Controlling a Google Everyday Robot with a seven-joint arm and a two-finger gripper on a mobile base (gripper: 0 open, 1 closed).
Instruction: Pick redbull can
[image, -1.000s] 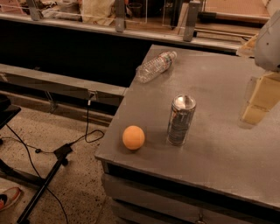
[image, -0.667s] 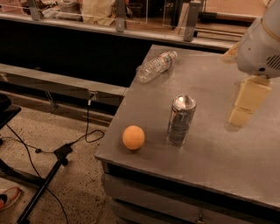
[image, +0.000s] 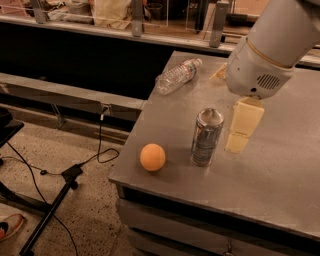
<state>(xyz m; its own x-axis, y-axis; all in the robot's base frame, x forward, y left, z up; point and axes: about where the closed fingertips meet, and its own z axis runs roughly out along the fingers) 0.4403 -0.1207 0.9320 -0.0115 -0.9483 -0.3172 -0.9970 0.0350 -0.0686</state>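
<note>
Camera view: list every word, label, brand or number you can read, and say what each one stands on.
No text can be read anywhere.
redbull can: dark markings on its side, too blurred to read.
water bottle: lying down, no legible label.
orange ball: plain, no marks.
gripper, close to the right of the can: no writing shows on it.

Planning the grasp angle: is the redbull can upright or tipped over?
Upright: the redbull can stands on its base, round top up. The gripper hangs close beside it.
</note>
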